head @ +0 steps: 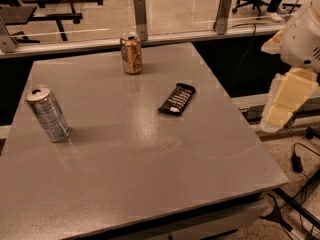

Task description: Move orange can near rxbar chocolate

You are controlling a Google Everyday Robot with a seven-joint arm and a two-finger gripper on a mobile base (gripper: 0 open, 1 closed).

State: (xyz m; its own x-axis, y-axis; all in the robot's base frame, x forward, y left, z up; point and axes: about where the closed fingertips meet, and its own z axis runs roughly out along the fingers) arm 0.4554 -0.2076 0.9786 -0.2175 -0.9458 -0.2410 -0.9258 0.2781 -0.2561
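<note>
The orange can [131, 53] stands upright near the far edge of the grey table [150, 184], its golden side showing a pale emblem. The rxbar chocolate [177, 98], a flat black wrapper with white lettering, lies to the can's right and nearer me, about a can's height away from it. My gripper [281, 106] hangs off the table's right edge, under the white arm housing [302, 34]. It is well to the right of both things and holds nothing that I can see.
A silver-blue striped can [48, 114] stands upright near the table's left edge. A low glass barrier with metal posts [141, 11] runs behind the table. Cables lie on the floor at the lower right [300, 159].
</note>
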